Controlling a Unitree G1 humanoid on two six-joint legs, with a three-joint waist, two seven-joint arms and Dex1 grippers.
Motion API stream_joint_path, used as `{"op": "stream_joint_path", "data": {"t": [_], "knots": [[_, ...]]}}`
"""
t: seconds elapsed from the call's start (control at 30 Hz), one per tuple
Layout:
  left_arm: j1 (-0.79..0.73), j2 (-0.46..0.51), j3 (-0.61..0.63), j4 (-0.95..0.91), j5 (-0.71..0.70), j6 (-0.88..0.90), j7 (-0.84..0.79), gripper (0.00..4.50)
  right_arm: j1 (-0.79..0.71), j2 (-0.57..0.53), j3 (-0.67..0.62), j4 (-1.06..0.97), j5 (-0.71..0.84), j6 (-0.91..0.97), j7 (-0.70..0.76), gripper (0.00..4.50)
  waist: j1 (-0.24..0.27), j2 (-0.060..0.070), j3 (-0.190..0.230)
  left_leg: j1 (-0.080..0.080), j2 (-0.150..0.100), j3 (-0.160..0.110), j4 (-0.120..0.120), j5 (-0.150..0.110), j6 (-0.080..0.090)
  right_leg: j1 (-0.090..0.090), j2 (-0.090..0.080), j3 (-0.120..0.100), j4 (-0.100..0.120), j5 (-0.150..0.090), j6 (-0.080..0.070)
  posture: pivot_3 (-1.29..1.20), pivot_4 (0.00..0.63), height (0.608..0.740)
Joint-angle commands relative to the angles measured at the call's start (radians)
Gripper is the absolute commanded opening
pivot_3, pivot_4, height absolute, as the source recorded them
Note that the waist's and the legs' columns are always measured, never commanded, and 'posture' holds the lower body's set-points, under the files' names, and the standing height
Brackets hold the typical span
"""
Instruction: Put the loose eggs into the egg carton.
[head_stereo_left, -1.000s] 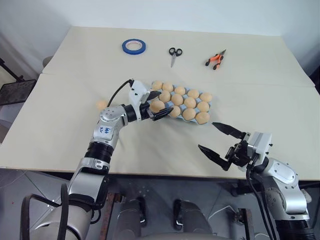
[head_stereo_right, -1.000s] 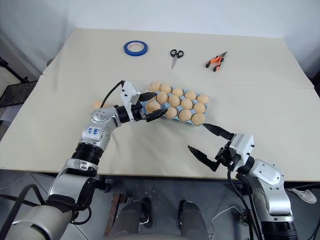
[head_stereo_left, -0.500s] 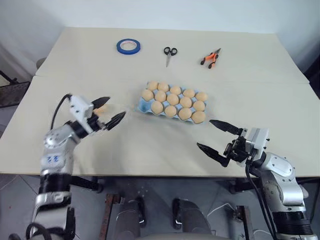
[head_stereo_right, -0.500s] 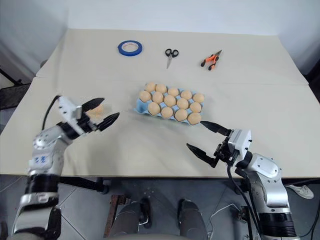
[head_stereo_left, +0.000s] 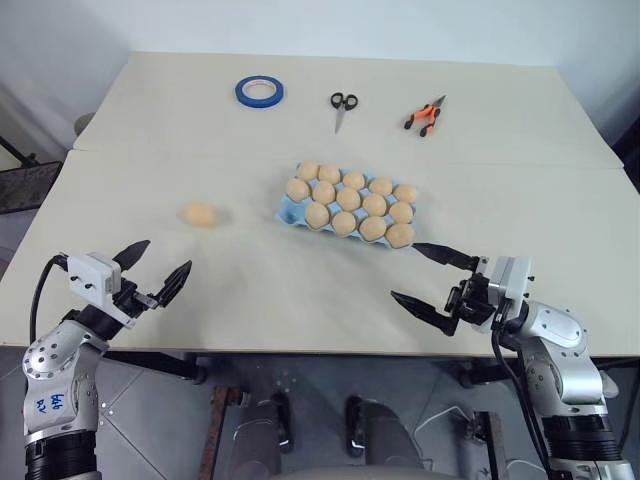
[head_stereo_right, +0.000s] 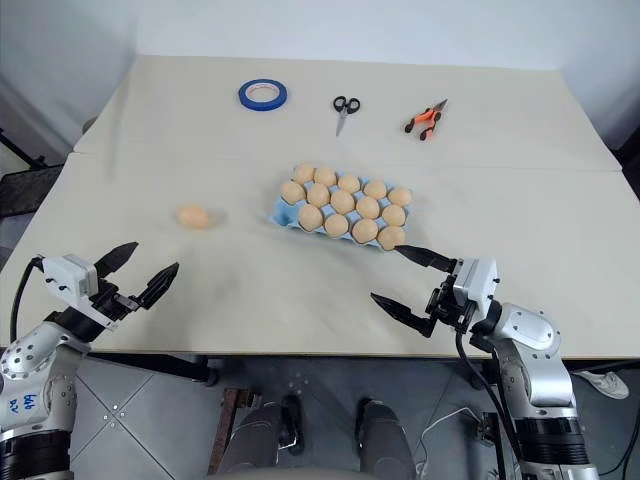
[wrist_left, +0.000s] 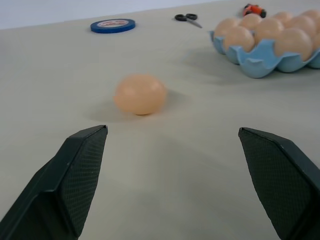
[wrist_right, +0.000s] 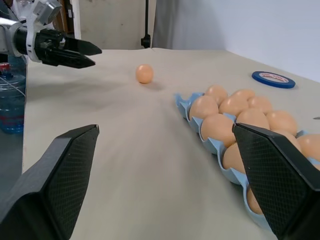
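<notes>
One loose egg (head_stereo_left: 200, 214) lies on the table, left of the egg carton (head_stereo_left: 289, 210). The light blue carton holds several eggs, and its near-left corner cup is bare. My left gripper (head_stereo_left: 160, 258) hovers open and empty near the table's front-left edge, pointing at the egg (wrist_left: 140, 94) from a short way off. By the front edge my right gripper (head_stereo_left: 405, 271) stands open and empty, just short of the carton's near-right corner.
At the far side lie a blue tape roll (head_stereo_left: 260, 91), black scissors (head_stereo_left: 343, 103) and orange-handled pliers (head_stereo_left: 425, 115). A seam crosses the table behind the carton. Both grippers hang close to the table's front edge (head_stereo_left: 300, 350).
My left gripper has swung away from the carton to the left, past the loose egg and back toward the front edge, staying open. The right gripper has held still.
</notes>
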Motion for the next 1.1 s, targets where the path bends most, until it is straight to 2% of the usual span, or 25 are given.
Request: {"op": "stream_joint_path", "data": {"t": [0.03, 0.07, 0.23, 0.47, 0.67, 0.87, 0.9, 1.1], "knots": [[-0.045, -0.022, 0.026, -0.025, -0.018, 0.058, 0.104, 4.46, -0.017, -0.002, -0.006, -0.008, 0.006, -0.024, 0.009, 4.50, 0.000, 0.000, 0.000, 0.000, 0.000, 0.000, 0.000, 0.000, 0.000, 0.000, 0.000, -0.001, 0.000, 0.003, 0.005, 0.00, 0.150, 0.740], [-0.067, -0.029, 0.017, -0.024, -0.008, 0.073, 0.135, 4.46, -0.020, -0.001, -0.004, -0.007, 0.006, -0.024, 0.010, 4.50, 0.000, 0.000, 0.000, 0.000, 0.000, 0.000, 0.000, 0.000, 0.001, 0.000, -0.001, -0.002, 0.000, 0.006, 0.012, 0.00, 0.150, 0.740], [-0.231, -0.053, -0.077, 0.044, 0.014, 0.154, 0.173, 4.46, -0.026, 0.002, 0.004, -0.014, 0.006, -0.018, 0.010, 4.50, 0.004, 0.000, 0.000, 0.000, 0.001, 0.000, 0.005, 0.000, 0.001, 0.000, 0.000, -0.008, 0.005, 0.006, 0.012, 0.00, 0.150, 0.740], [-0.436, -0.054, -0.156, 0.316, 0.138, 0.092, 0.239, 4.46, -0.026, -0.004, 0.007, -0.033, 0.012, -0.003, -0.007, 4.50, 0.000, 0.000, 0.000, 0.001, 0.000, 0.000, 0.008, 0.000, 0.001, 0.000, 0.000, -0.004, 0.007, 0.009, 0.015, 0.00, 0.150, 0.740], [-0.547, -0.069, -0.191, 0.502, 0.165, 0.040, 0.210, 4.46, -0.030, -0.011, 0.000, -0.040, 0.016, 0.012, -0.019, 4.50, 0.000, 0.000, 0.000, 0.001, 0.000, 0.000, 0.008, -0.001, 0.002, -0.001, 0.000, -0.005, 0.007, 0.009, 0.014, 0.00, 0.150, 0.740], [-0.606, -0.068, -0.209, 0.602, 0.182, 0.001, 0.194, 2.60, -0.036, -0.009, 0.002, -0.047, 0.015, 0.020, -0.029, 4.50, 0.000, 0.000, 0.000, 0.001, 0.000, 0.000, 0.009, 0.000, 0.002, -0.001, 0.000, -0.005, 0.009, 0.009, 0.014, 0.00, 0.150, 0.740], [-0.615, -0.069, -0.210, 0.605, 0.183, -0.013, 0.193, 2.40, -0.036, -0.008, 0.002, -0.048, 0.014, 0.020, -0.032, 4.50, 0.000, 0.000, 0.000, 0.001, 0.000, 0.000, 0.009, 0.000, 0.002, -0.001, 0.000, -0.005, 0.009, 0.009, 0.014, 0.00, 0.150, 0.740], [-0.672, -0.118, -0.235, 0.523, 0.122, -0.083, 0.038, 2.30, -0.027, -0.006, 0.001, -0.051, 0.010, 0.015, -0.041, 4.50, 0.005, 0.000, 0.000, 0.001, 0.000, 0.000, 0.011, 0.000, 0.002, -0.001, -0.001, -0.006, 0.010, 0.009, 0.014, 0.00, 0.150, 0.740]]}}
